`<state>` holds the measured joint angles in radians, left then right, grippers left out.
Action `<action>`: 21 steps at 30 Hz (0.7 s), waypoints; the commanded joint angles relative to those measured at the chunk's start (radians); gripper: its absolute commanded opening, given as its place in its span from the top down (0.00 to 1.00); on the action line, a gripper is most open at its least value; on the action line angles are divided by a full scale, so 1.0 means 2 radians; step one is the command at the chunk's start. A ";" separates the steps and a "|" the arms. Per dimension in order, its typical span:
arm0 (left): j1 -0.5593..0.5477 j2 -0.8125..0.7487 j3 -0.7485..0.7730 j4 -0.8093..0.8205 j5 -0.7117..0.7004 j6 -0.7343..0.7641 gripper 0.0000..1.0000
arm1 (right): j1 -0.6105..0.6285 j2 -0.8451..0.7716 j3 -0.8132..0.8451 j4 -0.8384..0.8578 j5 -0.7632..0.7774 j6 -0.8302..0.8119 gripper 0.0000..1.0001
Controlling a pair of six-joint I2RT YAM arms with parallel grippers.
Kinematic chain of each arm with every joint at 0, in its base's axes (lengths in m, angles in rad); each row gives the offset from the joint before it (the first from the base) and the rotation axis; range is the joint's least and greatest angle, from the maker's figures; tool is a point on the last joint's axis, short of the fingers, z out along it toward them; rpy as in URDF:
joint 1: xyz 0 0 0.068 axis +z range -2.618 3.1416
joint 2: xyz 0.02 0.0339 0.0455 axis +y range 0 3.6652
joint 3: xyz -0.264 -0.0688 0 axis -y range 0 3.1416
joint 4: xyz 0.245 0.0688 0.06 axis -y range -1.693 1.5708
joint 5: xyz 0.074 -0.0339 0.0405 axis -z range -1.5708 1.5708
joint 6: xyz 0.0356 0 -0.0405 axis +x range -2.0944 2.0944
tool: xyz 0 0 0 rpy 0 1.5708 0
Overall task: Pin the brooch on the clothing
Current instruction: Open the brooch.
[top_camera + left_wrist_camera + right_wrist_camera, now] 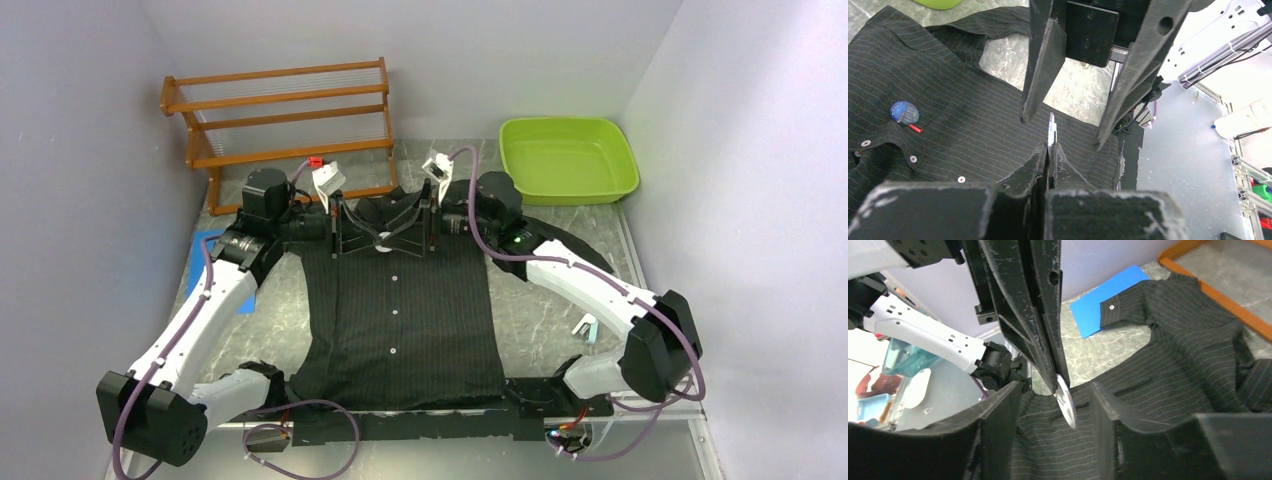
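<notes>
The left gripper (1049, 150) is pressing its jaws together on the brooch (1066, 407), a thin pale disc. It is pinching the disc by one edge, so the rest is sticking out past the fingertips toward the right arm. The disc is hanging over the upper front of the clothing (400, 320), just below the neck opening, and the shirt is lying flat and buttoned with its hem toward the arm bases. Whether the disc's lower edge is touching the cloth cannot be told. A blue round badge (904, 112) is also sitting on the shirt front near the white buttons (913, 159), and whether it is pinned there is unclear. From the left wrist the disc is showing edge-on, its flat faces turning toward the two fingers (1043, 60) of the right gripper (1056, 390). That gripper is facing the left one tip to tip with its jaws standing well apart, straddling the disc with one finger to each face and neither appearing to touch it. In my judgement the coming move is depending on this alignment: the right jaws' closing line is crossing the disc's faces, so closing would be pinching it flat
</notes>
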<state>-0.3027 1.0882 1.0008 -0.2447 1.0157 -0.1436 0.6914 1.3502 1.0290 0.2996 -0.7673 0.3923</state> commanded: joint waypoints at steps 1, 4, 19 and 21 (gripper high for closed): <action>-0.002 -0.019 -0.001 0.016 0.007 0.001 0.97 | 0.008 0.023 0.037 -0.021 -0.005 -0.023 0.51; -0.001 -0.022 -0.005 0.029 0.008 -0.008 0.98 | 0.008 0.027 0.036 -0.018 -0.004 -0.020 0.73; -0.001 -0.026 0.004 0.012 0.013 0.005 0.97 | 0.023 -0.005 0.006 -0.112 0.062 -0.174 0.64; -0.001 -0.027 0.005 0.006 0.013 0.011 0.97 | 0.023 -0.017 -0.002 -0.117 0.068 -0.185 0.40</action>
<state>-0.3027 1.0687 0.9855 -0.2558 1.0023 -0.1360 0.7372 1.3643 1.0603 0.1535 -0.7021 0.1661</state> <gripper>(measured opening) 0.042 0.432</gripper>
